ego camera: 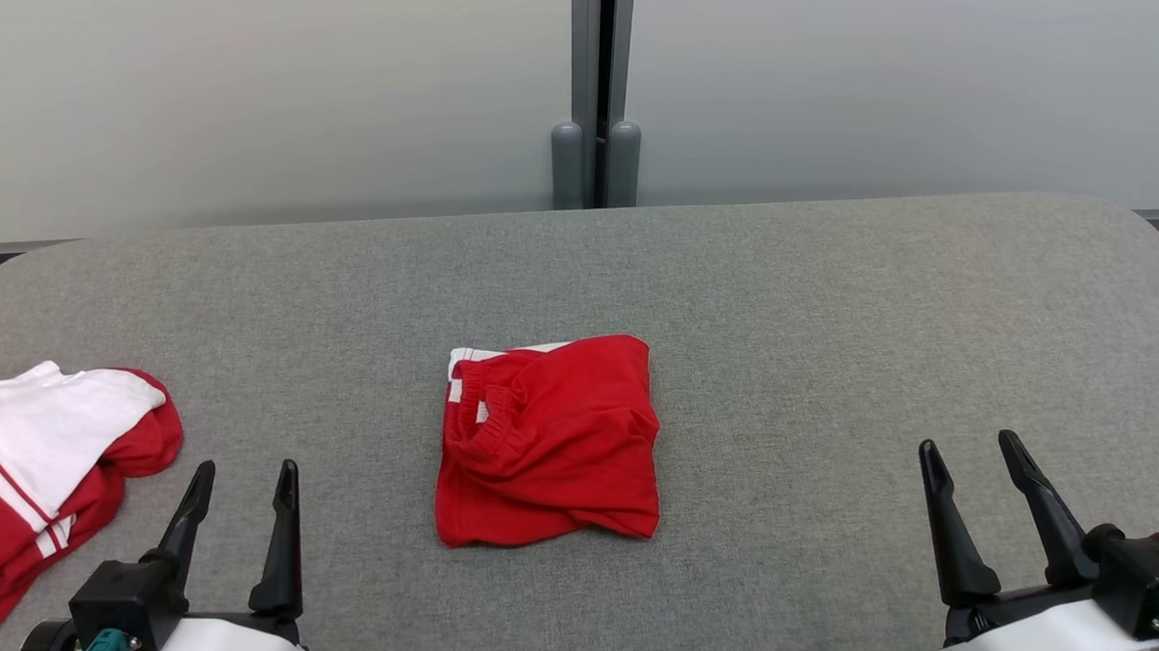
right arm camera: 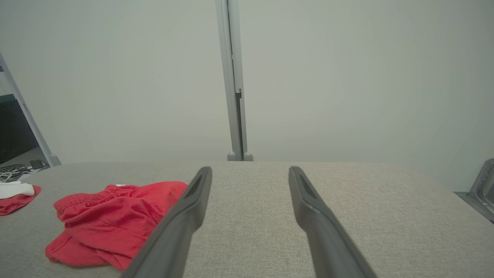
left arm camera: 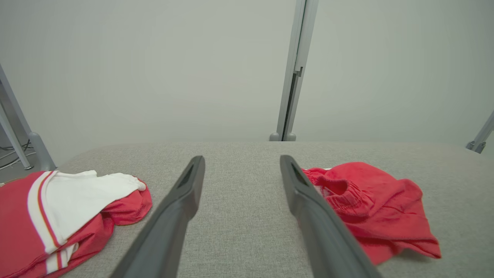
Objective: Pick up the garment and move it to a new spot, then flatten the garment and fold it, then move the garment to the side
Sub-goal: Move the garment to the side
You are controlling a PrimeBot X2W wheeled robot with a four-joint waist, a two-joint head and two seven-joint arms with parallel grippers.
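A red garment [ego camera: 553, 440] with an elastic waistband and white trim lies in a rough, wrinkled square at the middle of the grey padded table [ego camera: 834, 317]. It also shows right of the fingers in the left wrist view [left arm camera: 370, 208] and left of them in the right wrist view [right arm camera: 112, 220]. My left gripper [ego camera: 247, 466] hovers open at the lower left, apart from the garment, with nothing between its fingers [left arm camera: 242, 158]. Far to the garment's right, my right gripper [ego camera: 968, 442] is open and empty too [right arm camera: 250, 168].
A second garment, red and white with striped trim [ego camera: 35, 478], lies bunched at the table's left edge, just left of my left gripper [left arm camera: 65, 216]. A pale wall with a grey post [ego camera: 598, 91] stands behind the table. The table's corners are rounded.
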